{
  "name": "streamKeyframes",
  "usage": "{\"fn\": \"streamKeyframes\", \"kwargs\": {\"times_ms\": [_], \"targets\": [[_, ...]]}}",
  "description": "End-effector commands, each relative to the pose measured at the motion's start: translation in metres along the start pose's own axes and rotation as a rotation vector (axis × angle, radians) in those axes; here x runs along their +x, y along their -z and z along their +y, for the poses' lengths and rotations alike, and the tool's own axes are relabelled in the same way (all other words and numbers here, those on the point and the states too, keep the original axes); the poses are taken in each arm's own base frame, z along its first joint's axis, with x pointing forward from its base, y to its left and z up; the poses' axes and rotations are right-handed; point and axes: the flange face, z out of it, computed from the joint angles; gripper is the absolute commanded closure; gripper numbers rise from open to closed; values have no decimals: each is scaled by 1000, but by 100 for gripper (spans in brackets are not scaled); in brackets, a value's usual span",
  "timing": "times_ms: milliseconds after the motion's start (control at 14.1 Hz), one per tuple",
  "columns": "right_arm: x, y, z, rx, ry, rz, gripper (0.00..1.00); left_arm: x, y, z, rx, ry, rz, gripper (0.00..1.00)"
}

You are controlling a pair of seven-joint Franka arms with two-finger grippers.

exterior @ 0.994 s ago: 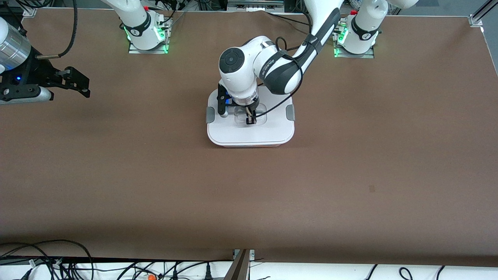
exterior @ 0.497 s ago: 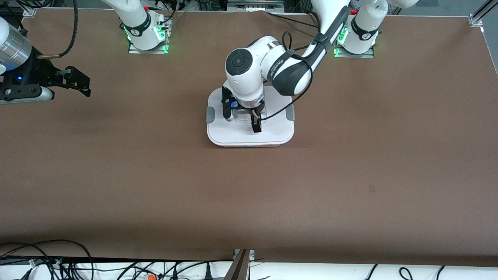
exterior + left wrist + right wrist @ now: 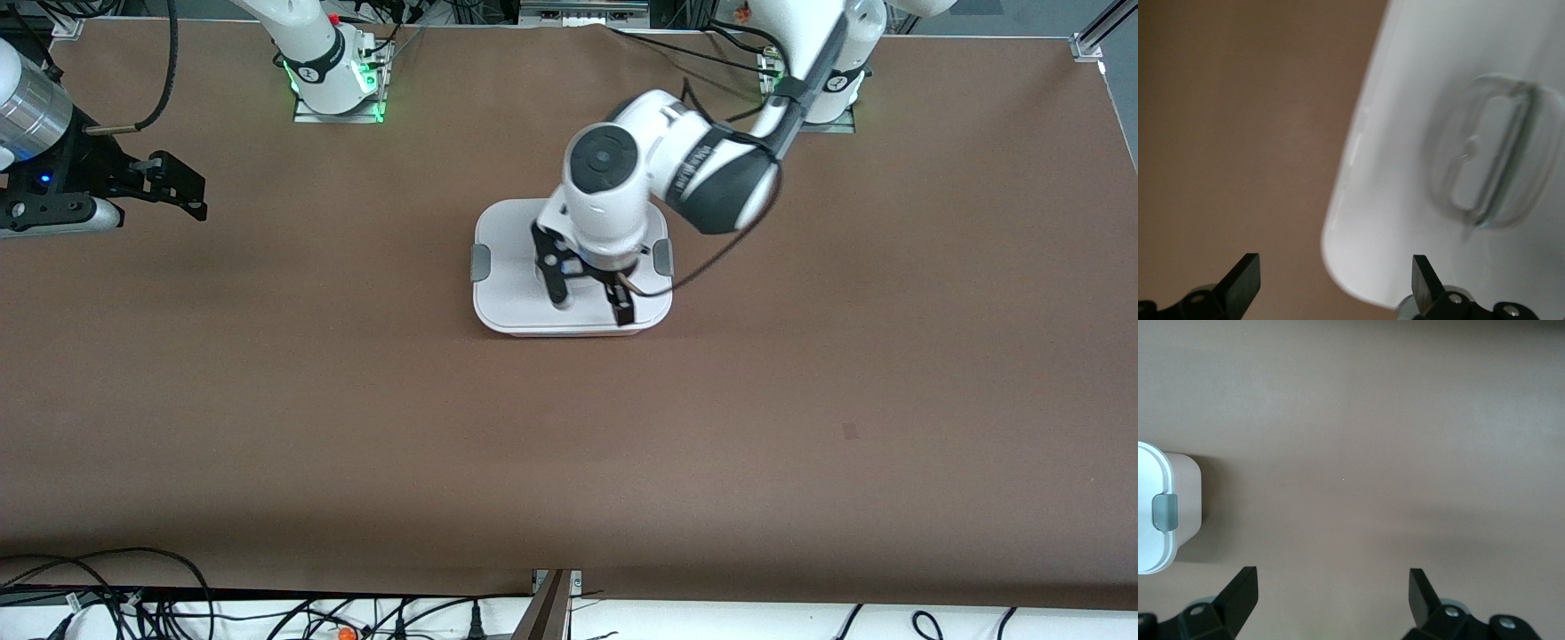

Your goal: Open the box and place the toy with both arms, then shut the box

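The box stands in the middle of the table with its white lid on and a grey clip at each end. My left gripper is open and empty, hovering over the lid's edge nearest the front camera. In the left wrist view the lid and its recessed handle lie ahead of that gripper, which straddles a lid corner. My right gripper is open and empty, waiting over bare table at the right arm's end. The right wrist view shows the gripper and the box's end. The toy is out of view.
The brown table top surrounds the box. Cables lie along the table's edge nearest the front camera.
My left gripper has let go of the lid's handle, risen, opened wide and moved toward the lid's near edge and the left arm's end. The right arm has not moved.
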Motion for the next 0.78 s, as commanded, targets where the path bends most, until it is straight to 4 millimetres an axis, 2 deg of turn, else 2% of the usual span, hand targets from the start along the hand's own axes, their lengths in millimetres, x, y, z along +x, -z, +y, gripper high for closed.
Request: {"fn": "streamKeyframes", "kwargs": {"times_ms": [0,71,284,497,639,710], "targets": [[-2,2,1,-9,10,-5,0,-45,24,-60,-25,117,30,0],[-2,2,1,-9,10,-5,0,-58,25,-76,-25,145,34,0],[-2,2,1,-9,10,-7,0,-79,41,-102,-17,241,44,0],[-1,2,1,-11,10,-7,0,-134,36,-152,-159,496,119,0],[-1,1,1,-11,10,-8,0,-169,31,-179,-195,568,140,0],[-1,2,1,-11,10,-7,0,-193,35,-195,-192,600,151,0]]}}
